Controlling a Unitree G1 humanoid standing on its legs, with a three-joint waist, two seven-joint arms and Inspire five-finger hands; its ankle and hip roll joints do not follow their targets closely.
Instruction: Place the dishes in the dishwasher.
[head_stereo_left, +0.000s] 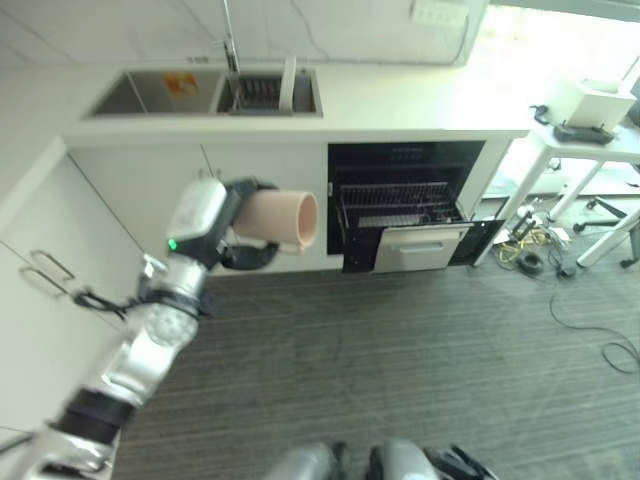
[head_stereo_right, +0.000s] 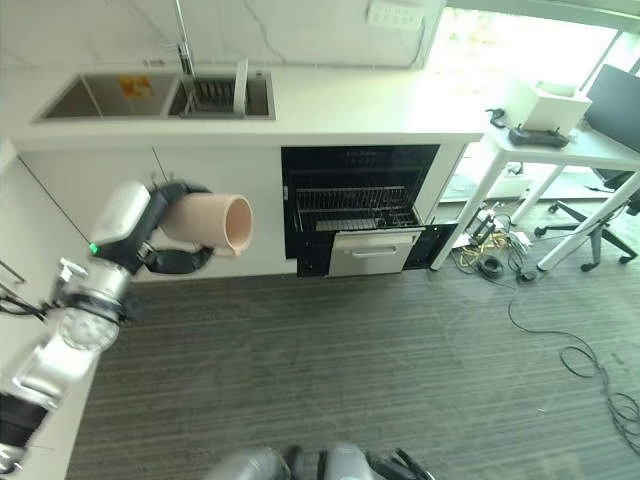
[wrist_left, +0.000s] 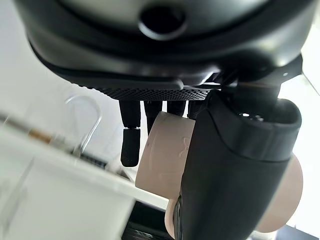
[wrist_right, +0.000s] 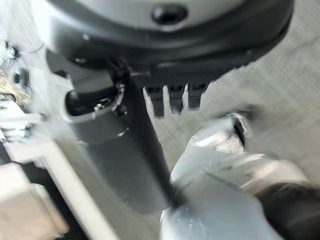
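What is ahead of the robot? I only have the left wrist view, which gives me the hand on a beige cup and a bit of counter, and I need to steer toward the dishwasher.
Observer: The black built-in dishwasher stands open under the white counter, across the grey carpet.
Operator: Is the rack out?
Observer: Yes, its wire rack is pulled forward above a silver front panel.
Operator: Where is the cup relative to it?
Observer: The left hand holds the beige cylindrical cup on its side in the air, to the left of the dishwasher, rim toward it.
Operator: And the right hand?
Observer: The right hand hangs by the robot over the carpet, fingers relaxed, holding nothing.
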